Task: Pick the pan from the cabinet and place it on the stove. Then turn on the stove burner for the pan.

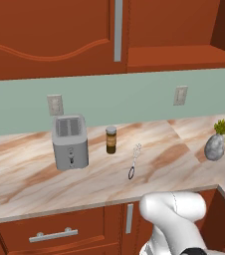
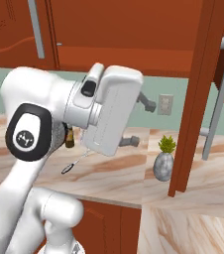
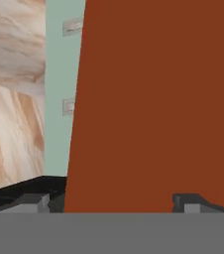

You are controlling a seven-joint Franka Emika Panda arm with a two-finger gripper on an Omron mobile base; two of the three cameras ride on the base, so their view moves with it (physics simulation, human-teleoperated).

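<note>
- Cabinet [image 1: 50,40]: reddish-brown wood, mounted on the wall above the counter; the closed left door has a wavy raised panel and one grey upright bar handle [image 1: 118,30]. To the right of that handle the cabinet stands open, showing a bare shelf board [image 1: 179,55].
- Open door [image 2: 200,94]: one reddish-brown panel swung out toward the room, seen edge-on in the right base view, its lower edge hanging above the counter just beside the potted plant. In the hand view a flat reddish-brown face [image 3: 158,99] takes up most of the width.
- Gripper [image 2: 140,121]: one, with two dark fingers spread wide and nothing between them, turned sideways, level with the underside of the cabinet and left of the open door.
- Counter [image 1: 30,184]: marbled tan and white, turning a corner at the right; front edge runs above the drawers.
- On the counter, one of each: silver toaster [image 1: 70,142], brown jar with light grey lid [image 1: 111,139], wire whisk [image 1: 134,162], small green plant in a grey pot [image 1: 215,144].
- Wall outlets: two on the pale green wall [image 1: 55,104] [image 1: 180,95].
- Open room: bare counter lies between the toaster and the left edge, and in front of the whisk; the open door narrows the space at the right.
</note>
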